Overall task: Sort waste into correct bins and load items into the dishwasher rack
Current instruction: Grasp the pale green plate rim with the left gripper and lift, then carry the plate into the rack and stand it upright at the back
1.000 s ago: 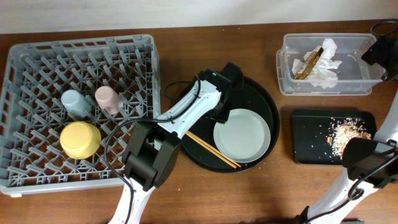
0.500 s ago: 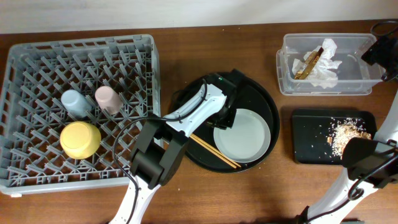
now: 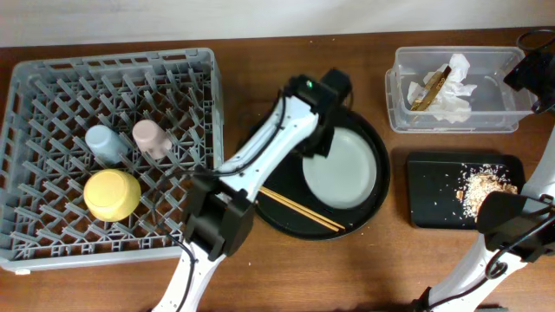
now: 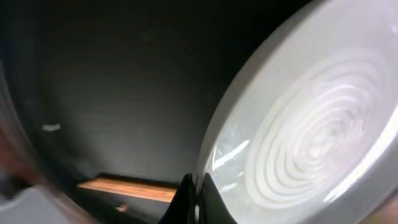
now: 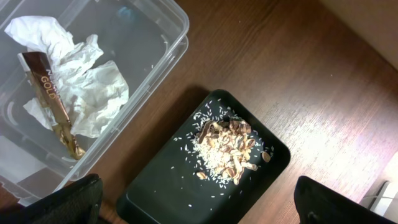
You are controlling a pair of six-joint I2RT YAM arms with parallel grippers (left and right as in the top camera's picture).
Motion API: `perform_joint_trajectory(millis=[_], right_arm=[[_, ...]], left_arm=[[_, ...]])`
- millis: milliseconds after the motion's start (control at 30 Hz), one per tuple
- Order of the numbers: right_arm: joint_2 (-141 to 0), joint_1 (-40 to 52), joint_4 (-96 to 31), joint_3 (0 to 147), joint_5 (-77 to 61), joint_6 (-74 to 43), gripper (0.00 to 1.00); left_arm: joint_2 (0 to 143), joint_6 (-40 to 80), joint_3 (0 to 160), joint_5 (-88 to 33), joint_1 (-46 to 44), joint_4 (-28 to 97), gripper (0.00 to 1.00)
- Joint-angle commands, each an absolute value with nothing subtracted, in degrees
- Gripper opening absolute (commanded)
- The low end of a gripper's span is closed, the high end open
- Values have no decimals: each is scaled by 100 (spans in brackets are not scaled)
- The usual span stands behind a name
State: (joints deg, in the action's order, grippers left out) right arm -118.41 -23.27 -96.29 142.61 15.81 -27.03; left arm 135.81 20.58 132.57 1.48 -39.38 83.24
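Grip check: my left gripper (image 3: 314,149) is clamped tight on the rim of the pale grey plate (image 3: 342,169). The plate sits inside the round black tray (image 3: 377,198); I can't tell if its edge is off the tray. The chopsticks (image 3: 302,208) lie in the same tray, just beside the plate. The rack (image 3: 52,78) holds the blue cup (image 3: 102,141), pink cup (image 3: 149,136) and yellow bowl (image 3: 111,192). My right gripper (image 5: 199,202) has its fingers wide apart and holds nothing, above the bins. The napkin (image 5: 93,87) and wrapper (image 5: 53,102) are in the clear tub (image 5: 177,28). The food scraps (image 5: 227,146) are on the shallow black tray (image 5: 155,193).
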Motion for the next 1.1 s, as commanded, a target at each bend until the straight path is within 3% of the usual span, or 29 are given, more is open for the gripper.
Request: perform_joint_trajectory(millis=[0, 133, 333, 733, 1067], right_arm=[[-11861, -2327, -9649, 14261, 1653, -2751, 99], [-11861, -2327, -9649, 14261, 1653, -2751, 99], [-11861, -2327, -9647, 14261, 1653, -2751, 99], [-11861, -2327, -9647, 14261, 1653, -2751, 99], [-11861, -2327, -9649, 14261, 1653, -2751, 99]], left_arm=[[13585, 2117, 14674, 1094, -3710, 8945, 1], [13581, 2040, 16186, 2777, -3273, 9673, 1], [13351, 2027, 16608, 5002, -2495, 9671, 0], [13356, 2021, 16536, 4899, -930, 8873, 0], [13393, 1940, 15517, 4829, -760, 8385, 0]])
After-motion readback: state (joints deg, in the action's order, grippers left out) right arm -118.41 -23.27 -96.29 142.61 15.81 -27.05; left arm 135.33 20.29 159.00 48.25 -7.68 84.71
